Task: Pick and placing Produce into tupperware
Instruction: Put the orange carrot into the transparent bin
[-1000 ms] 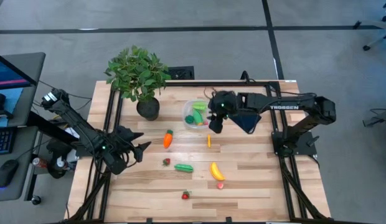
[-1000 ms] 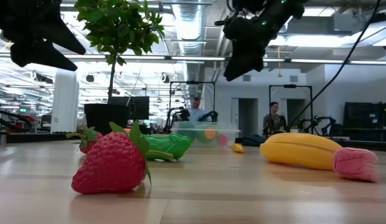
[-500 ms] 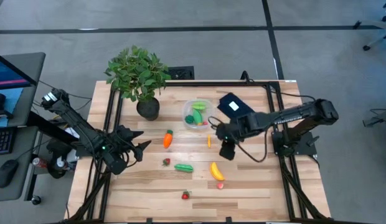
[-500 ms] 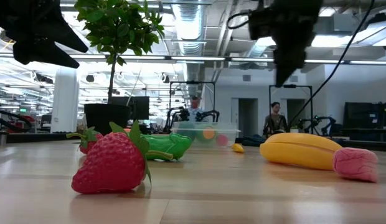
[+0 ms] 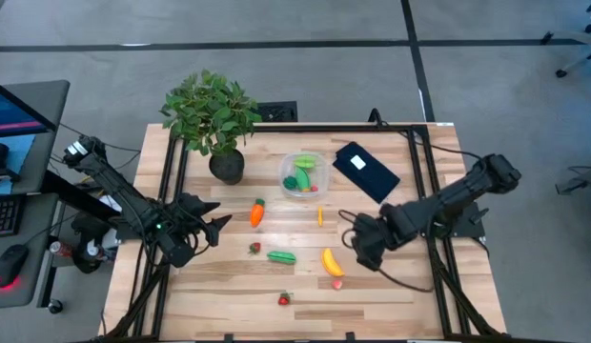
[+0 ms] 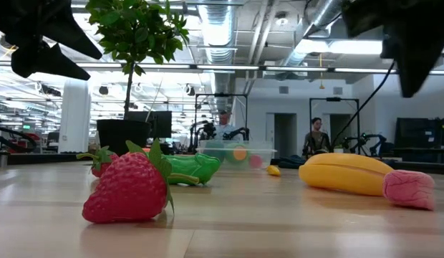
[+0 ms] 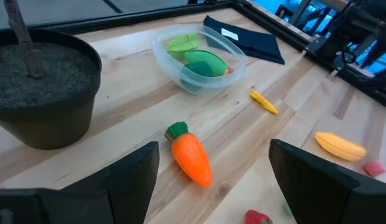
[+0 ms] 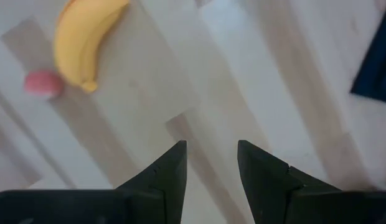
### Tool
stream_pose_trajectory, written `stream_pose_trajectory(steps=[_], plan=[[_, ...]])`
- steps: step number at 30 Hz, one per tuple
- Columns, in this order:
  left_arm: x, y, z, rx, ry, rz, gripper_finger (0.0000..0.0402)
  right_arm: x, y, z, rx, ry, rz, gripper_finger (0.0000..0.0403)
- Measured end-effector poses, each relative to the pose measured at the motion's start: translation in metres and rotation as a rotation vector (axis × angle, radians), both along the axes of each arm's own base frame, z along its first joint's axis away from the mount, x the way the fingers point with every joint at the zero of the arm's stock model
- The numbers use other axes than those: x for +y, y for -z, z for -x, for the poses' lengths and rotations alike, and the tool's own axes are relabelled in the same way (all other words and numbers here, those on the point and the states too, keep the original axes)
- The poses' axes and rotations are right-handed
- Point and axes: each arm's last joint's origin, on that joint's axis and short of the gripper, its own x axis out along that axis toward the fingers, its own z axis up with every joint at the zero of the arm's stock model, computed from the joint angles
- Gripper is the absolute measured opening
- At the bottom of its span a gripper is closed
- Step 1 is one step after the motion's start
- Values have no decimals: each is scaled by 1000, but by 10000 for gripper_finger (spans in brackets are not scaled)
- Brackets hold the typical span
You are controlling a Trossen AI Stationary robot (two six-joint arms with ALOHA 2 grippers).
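The clear round tupperware point(image 5: 303, 175) point(image 7: 199, 57) sits at mid-table with green pieces inside. On the wood lie the orange carrot point(image 5: 257, 211) point(image 7: 190, 158), a small yellow piece point(image 5: 320, 216), a green piece point(image 5: 281, 256), the yellow banana point(image 5: 331, 261) point(image 8: 87, 34), a pink piece point(image 5: 337, 283) point(image 8: 43, 83) and two red strawberries point(image 5: 254, 249) point(image 5: 285, 299). My right gripper point(image 5: 362, 250) point(image 8: 211, 158) hangs open above bare wood just right of the banana. My left gripper point(image 5: 208, 229) point(image 7: 211, 180) waits open, left of the carrot.
A leafy potted plant point(image 5: 214, 119) stands at the far left, its dark pot point(image 7: 37, 87) close to the tupperware. A flat black rectangle with a white label point(image 5: 365, 171) lies right of the tupperware. Bare wood stretches along the near edge and the right side.
My right gripper has travelled from beside the tupperware toward the table's near edge and somewhat right, ending next to the banana. The produce on the table has stayed where it was.
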Motion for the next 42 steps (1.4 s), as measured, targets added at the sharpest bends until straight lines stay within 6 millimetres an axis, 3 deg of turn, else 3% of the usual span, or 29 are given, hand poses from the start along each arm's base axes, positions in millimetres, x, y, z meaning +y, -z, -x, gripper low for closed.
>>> stream_pose_trajectory(steps=[10,24,33,42], plan=[[1,9,-12,161,54,118,295,41,-1,22,-122,108,58,133],[34,29,-74,168,-69,404,295,68,-3,53,-361,323,189,138],[57,34,-90,196,-109,408,295,83,-4,77,-415,330,188,194],[69,46,-110,313,-77,378,295,85,-4,79,-416,325,182,230]])
